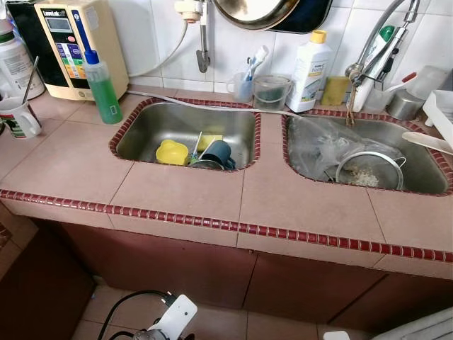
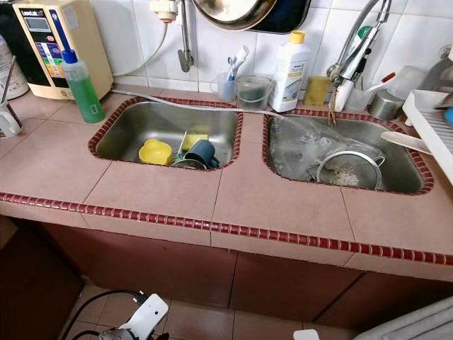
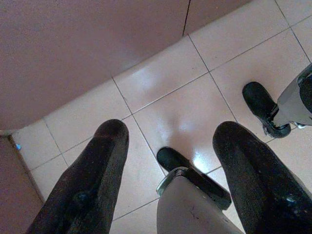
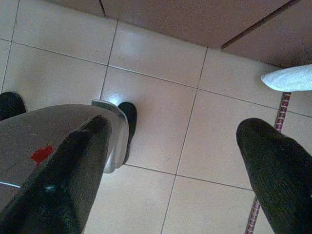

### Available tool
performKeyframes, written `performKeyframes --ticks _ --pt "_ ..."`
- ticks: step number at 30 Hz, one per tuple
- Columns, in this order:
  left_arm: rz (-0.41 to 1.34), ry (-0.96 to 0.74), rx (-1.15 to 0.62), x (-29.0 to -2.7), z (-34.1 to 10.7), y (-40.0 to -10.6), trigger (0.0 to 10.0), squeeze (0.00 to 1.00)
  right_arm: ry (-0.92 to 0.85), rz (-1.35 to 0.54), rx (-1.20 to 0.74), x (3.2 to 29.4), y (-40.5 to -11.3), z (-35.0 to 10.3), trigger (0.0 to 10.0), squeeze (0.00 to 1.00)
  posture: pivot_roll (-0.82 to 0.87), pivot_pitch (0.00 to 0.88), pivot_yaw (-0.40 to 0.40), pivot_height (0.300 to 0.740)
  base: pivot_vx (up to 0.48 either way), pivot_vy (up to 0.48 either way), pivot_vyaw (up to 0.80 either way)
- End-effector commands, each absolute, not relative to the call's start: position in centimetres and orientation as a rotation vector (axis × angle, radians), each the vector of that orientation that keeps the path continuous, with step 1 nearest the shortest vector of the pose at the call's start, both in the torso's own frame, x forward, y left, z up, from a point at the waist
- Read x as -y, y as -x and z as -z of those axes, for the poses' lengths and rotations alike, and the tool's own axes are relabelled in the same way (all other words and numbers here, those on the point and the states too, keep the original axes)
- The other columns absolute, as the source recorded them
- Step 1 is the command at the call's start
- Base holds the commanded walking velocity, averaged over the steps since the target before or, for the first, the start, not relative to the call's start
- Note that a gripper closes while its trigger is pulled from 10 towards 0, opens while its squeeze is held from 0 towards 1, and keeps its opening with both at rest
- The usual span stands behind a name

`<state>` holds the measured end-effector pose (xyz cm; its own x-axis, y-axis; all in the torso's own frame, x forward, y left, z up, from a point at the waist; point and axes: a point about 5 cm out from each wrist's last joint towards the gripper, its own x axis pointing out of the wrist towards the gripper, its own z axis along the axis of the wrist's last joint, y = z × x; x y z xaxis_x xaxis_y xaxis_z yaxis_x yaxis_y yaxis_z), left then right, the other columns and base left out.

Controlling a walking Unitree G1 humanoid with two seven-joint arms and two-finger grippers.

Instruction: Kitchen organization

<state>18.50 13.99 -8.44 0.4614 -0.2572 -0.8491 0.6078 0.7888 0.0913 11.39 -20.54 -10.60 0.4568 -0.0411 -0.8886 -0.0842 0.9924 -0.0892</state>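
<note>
Both arms hang low over the pale floor tiles (image 3: 165, 97): the left gripper (image 3: 168, 161) and right gripper (image 4: 180, 161) each have their black fingers spread wide, holding nothing. Across the frame's middle runs the tiled counter (image 1: 184, 191) with two steel sinks. The left sink (image 1: 148, 127) holds a yellow dish (image 1: 172, 152) beside a dark blue cup (image 1: 216, 152); the right sink (image 1: 417, 166) holds a strainer (image 1: 368, 171). Upper left stands a green soap bottle (image 1: 103, 88).

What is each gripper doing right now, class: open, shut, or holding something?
Left gripper: open, holding nothing, hanging over the floor.
Right gripper: open, holding nothing, hanging over the floor.
</note>
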Motion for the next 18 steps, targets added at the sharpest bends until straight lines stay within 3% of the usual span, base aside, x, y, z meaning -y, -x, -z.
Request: performKeyframes --ticks 1,18 --pt "0.53 -0.467 -1.013 -14.68 9.27 -16.92 10.0 0.0 0.066 -0.054 -1.156 18.91 -9.76 11.31 10.0 0.0 -0.19 0.0 0.022 0.74 0.0 0.0 0.0" --pt "0.527 -0.464 -1.03 -14.85 9.45 -16.53 10.0 0.0 0.056 -0.054 -1.15 18.83 -9.91 11.28 10.0 0.0 -0.19 0.0 0.026 0.74 0.0 0.0 0.0"
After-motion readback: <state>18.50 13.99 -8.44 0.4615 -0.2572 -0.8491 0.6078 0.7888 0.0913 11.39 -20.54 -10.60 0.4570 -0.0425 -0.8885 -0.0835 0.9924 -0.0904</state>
